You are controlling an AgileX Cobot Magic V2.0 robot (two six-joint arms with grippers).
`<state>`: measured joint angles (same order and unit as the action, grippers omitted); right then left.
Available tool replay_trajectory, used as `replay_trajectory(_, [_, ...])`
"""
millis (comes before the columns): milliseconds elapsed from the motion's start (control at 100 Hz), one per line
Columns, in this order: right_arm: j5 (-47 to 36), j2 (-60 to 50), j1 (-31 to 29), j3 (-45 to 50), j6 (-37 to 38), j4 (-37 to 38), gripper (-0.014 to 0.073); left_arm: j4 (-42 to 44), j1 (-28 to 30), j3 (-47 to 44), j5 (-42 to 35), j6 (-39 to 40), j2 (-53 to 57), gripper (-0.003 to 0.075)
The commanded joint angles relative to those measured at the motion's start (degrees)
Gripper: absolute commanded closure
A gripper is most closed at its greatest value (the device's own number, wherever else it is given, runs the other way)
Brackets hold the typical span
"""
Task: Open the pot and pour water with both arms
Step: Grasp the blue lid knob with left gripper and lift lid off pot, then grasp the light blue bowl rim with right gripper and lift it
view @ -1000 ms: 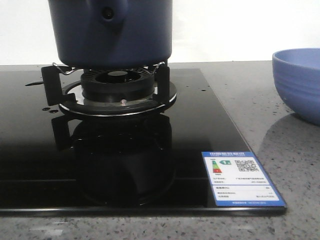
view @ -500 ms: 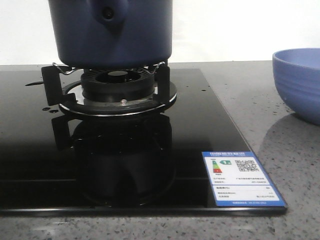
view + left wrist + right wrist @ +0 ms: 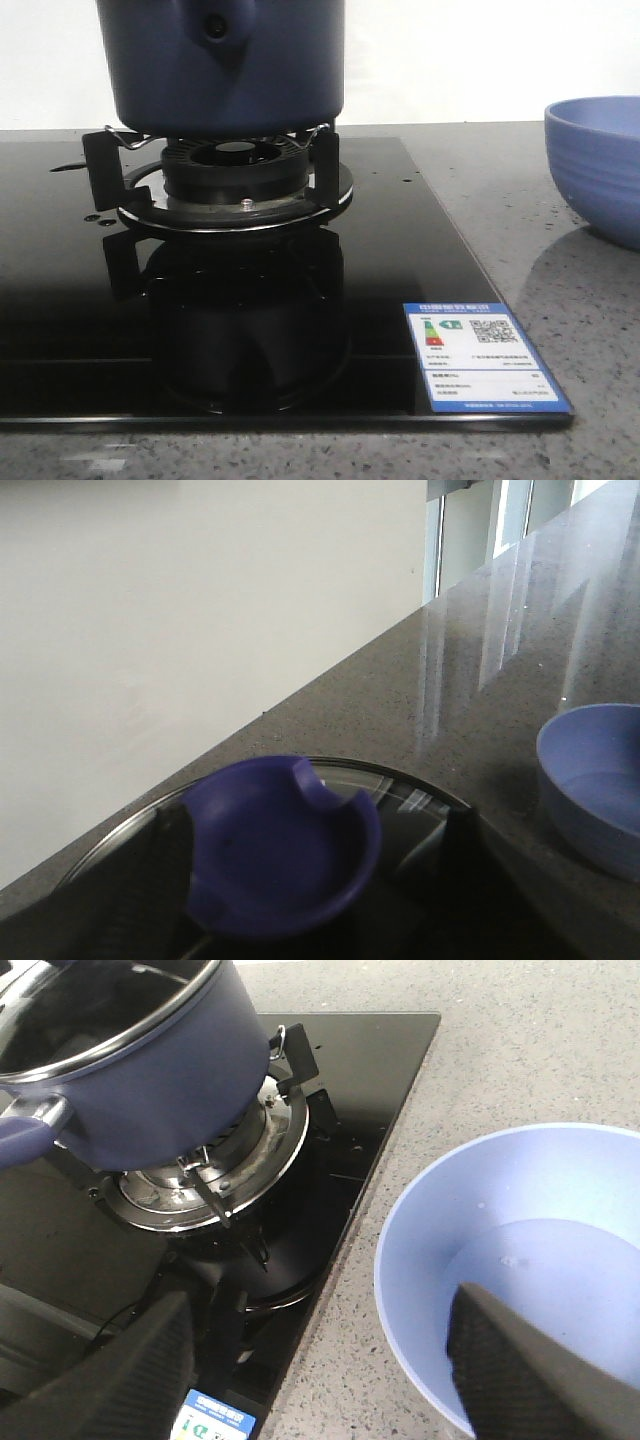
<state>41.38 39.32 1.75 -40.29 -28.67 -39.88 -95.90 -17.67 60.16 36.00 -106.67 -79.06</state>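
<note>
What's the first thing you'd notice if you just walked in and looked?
The big dark blue pot sitting on the burner of the shiny black stove. Next, the light blue bowl on the grey counter to the stove's right, with some water inside.

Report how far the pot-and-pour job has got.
Done: water lies in the bowl; the pot sits on the burner. In hand: left tool straddles the lid knob, right tool open over the bowl. Left: lifting the lid off, then gripping the bowl and pouring its water into the pot.
</note>
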Motion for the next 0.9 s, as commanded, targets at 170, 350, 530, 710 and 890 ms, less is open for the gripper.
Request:
replay_trajectory(170, [-2.8,0.2,0.0,-2.0,-0.8,-1.7,0.011,-4.5,0.0,6.7,4.0,-0.4,-4.2,0.0244])
replay_trajectory(350, [-2.5,0.2,0.0,-2.0,-0.8,-1.7,0.0113,-5.2,0.5,7.2,3.3,-0.4,-5.7,0.0241])
replay_trajectory(530, [-2.5,0.2,0.0,-2.0,-0.8,-1.7,0.0113,-6.8,3.5,7.3,4.4,-0.4,-5.7,0.0188])
replay_trajectory(710, [-2.5,0.2,0.0,-2.0,-0.8,-1.7,0.0113,-6.9,5.1,7.7,4.5,-0.4,-5.7,0.015])
replay_trajectory(890, [-2.9,0.2,0.0,-2.0,-0.8,-1.8,0.0113,-6.4,5.1,7.7,5.5,-0.4,-6.4,0.015])
